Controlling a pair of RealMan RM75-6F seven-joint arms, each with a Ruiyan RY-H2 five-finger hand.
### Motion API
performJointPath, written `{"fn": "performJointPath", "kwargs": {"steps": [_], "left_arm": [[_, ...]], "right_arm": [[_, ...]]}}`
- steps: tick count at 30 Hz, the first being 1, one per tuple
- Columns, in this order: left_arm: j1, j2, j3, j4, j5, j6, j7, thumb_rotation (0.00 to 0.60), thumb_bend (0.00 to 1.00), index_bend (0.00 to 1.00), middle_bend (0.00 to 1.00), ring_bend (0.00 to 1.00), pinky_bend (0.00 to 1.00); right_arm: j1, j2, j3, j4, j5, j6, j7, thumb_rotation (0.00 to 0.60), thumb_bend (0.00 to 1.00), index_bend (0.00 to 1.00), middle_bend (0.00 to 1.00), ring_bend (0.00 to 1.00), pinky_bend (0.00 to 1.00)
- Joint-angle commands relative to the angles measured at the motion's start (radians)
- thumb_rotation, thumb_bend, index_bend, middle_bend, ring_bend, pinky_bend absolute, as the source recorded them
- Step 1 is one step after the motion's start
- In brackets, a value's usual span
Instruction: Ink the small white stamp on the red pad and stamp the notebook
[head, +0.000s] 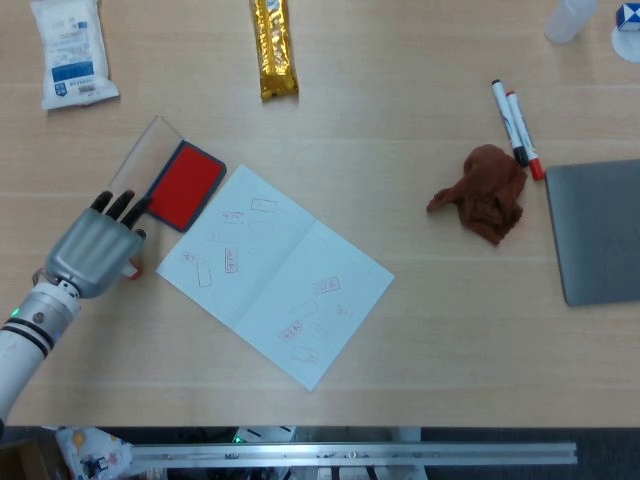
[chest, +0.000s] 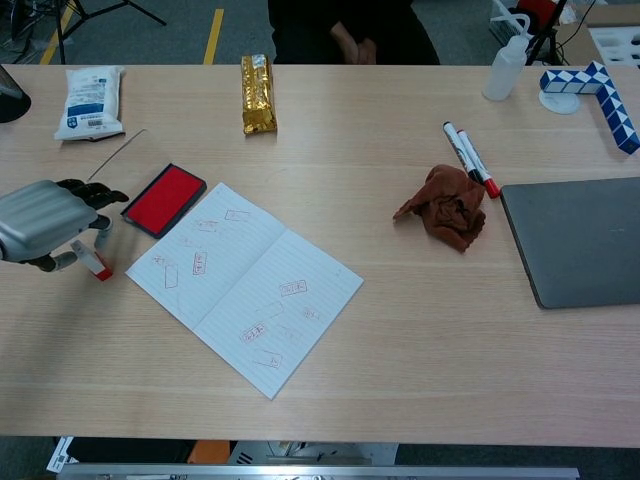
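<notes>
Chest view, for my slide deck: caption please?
Left hand beside the small white stamp, near red pad and open notebook.

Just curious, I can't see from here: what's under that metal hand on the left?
A small white stamp with a red tip stands on the table under the left hand. The fingers are beside its top.

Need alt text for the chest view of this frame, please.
The robot's left hand rests at the table's left edge over the small white stamp, beside the red pad and open notebook covered in red stamp marks. Markers, a brown cloth and a grey laptop lie right.
</notes>
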Motion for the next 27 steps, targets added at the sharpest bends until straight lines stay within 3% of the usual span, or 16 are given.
{"fn": "performJointPath", "kwargs": {"steps": [1, 15, 21, 27], "left_arm": [[0.005, 0.016, -0.003, -0.018, -0.001, 0.007, -0.007, 0.6, 0.32, 0.42, 0.07, 0.07, 0.16], [0.04, 0.144, -0.027, -0.196, 0.049, 0.106, -0.109, 0.6, 0.32, 0.34, 0.07, 0.06, 0.15], [0.081, 0.207, -0.057, -0.282, 0.077, 0.205, -0.212, 0.6, 0.32, 0.21, 0.07, 0.06, 0.15], [0.154, 0.21, -0.104, -0.3, 0.086, 0.36, -0.318, 0.6, 0.32, 0.1, 0.07, 0.06, 0.15]], "right_arm": [[0.0, 0.0, 0.0, 0.0, 0.001, -0.001, 0.0, 0.6, 0.18, 0.37, 0.42, 0.35, 0.41], [0.0, 0.003, 0.006, -0.008, 0.009, 0.001, -0.004, 0.6, 0.18, 0.37, 0.42, 0.35, 0.41], [0.001, 0.006, 0.01, -0.018, 0.02, -0.005, -0.014, 0.6, 0.18, 0.37, 0.42, 0.35, 0.41], [0.002, 0.012, 0.017, -0.031, 0.037, -0.013, -0.025, 0.6, 0.18, 0.37, 0.42, 0.35, 0.41]]}}
